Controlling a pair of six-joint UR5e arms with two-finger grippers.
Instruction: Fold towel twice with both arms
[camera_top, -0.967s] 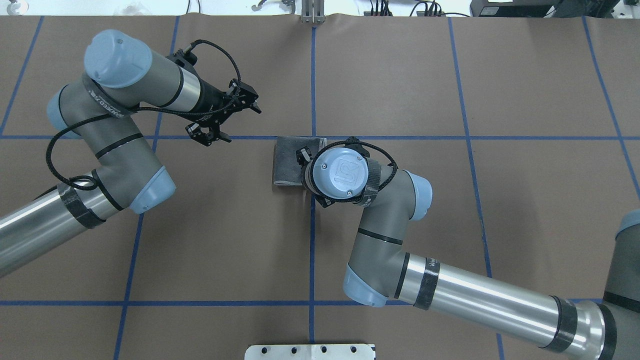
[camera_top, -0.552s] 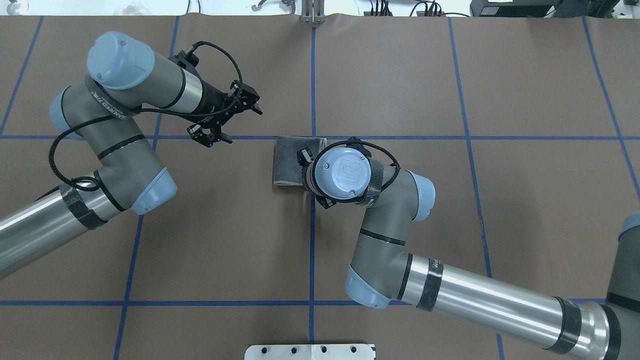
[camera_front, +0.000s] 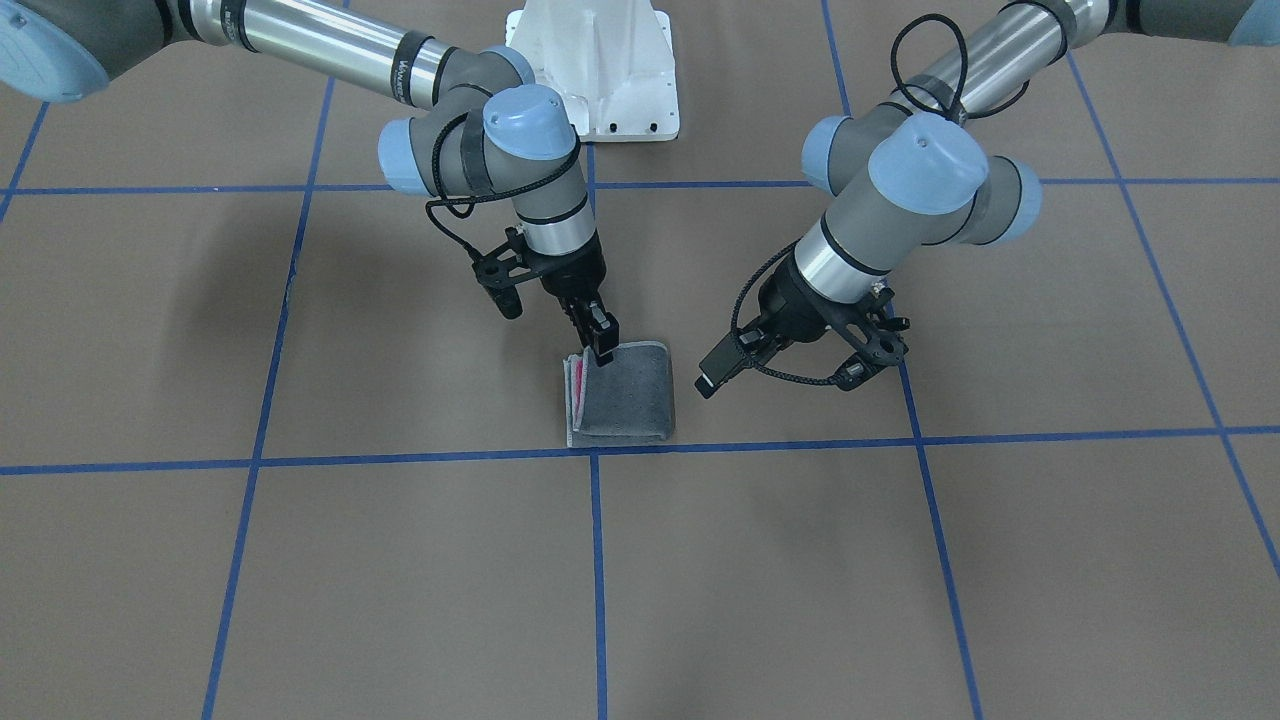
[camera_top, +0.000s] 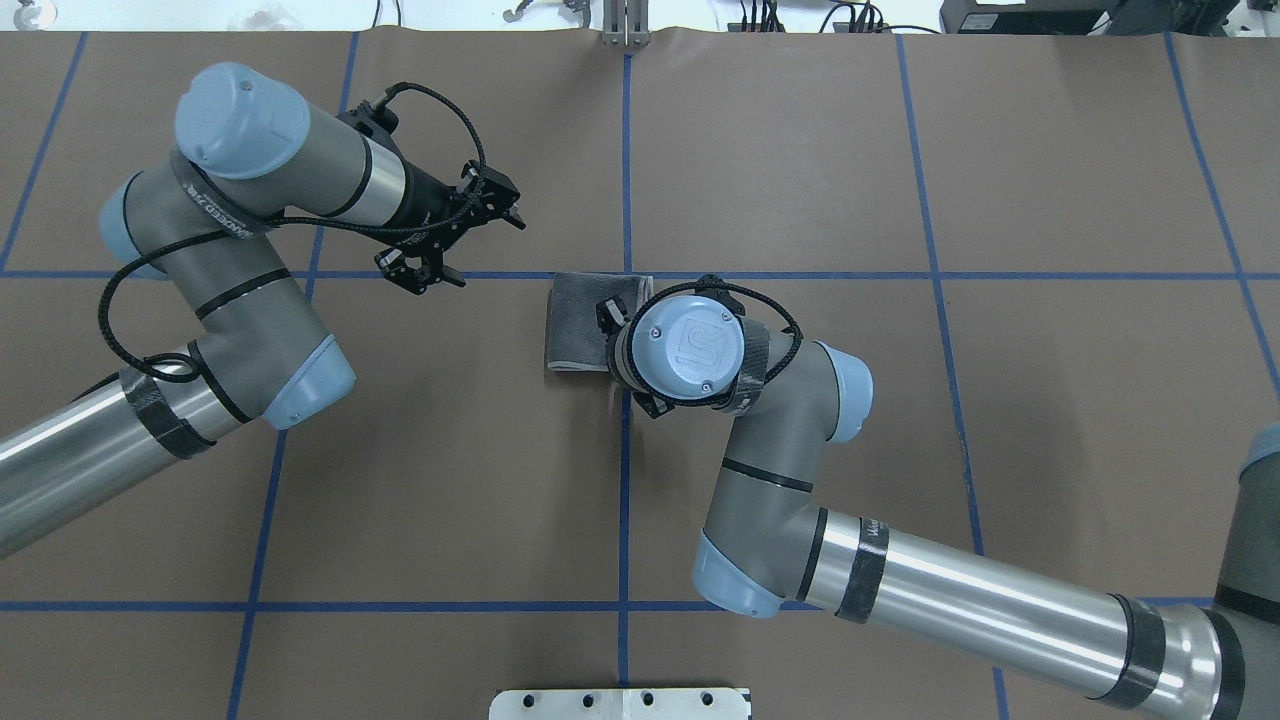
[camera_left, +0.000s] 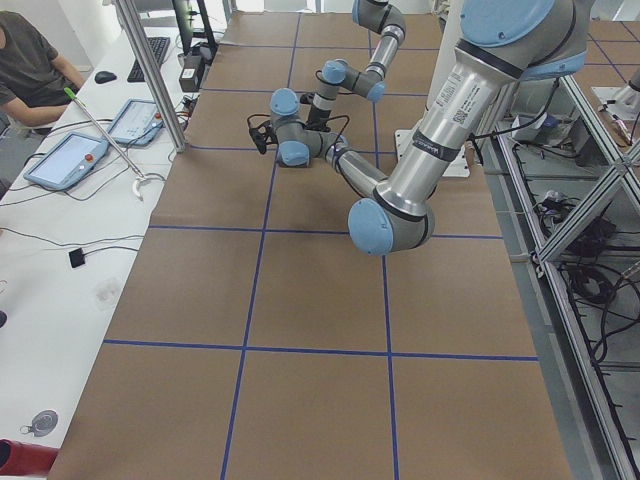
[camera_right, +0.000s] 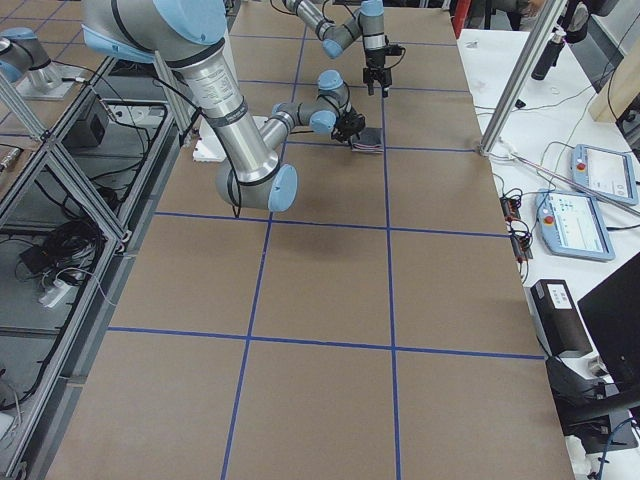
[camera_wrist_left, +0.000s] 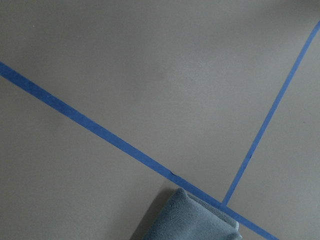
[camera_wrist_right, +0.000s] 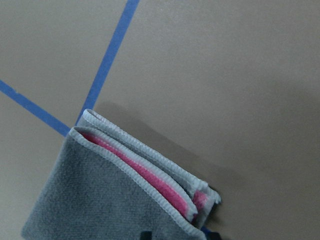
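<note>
1. The left arm (camera_top: 250, 300) is reaching in from the left of the overhead view. The left gripper (camera_top: 485, 250) is hanging tilted above the brown table (camera_top: 450, 480); its two fingers are spread wide, with nothing between them.
2. The towel (camera_top: 578, 320) is lying well apart from that gripper, off to the robot's right of it and slightly nearer the robot. The left wrist view is catching only one grey corner of it (camera_wrist_left: 190, 220) at the bottom edge, just beside a crossing of the blue tape lines (camera_wrist_left: 125, 145).
3. The towel (camera_front: 630, 395) is resting flat on the table as a small folded pad, dark grey face up. Its light grey hems are stacking along the side toward the robot's right, and pink is showing between the layers in the right wrist view (camera_wrist_right: 100, 200).
4. The right gripper (camera_front: 600, 345) is pointing down at the towel's corner nearest the robot, on the hemmed side. Its tip is meeting the top layer or sitting just above it. The fingers are partly open; whether they are pinching cloth I cannot tell.
5. The right arm (camera_top: 760, 480) is coming in from the right of the overhead view; its wrist is covering part of the towel there.
</note>
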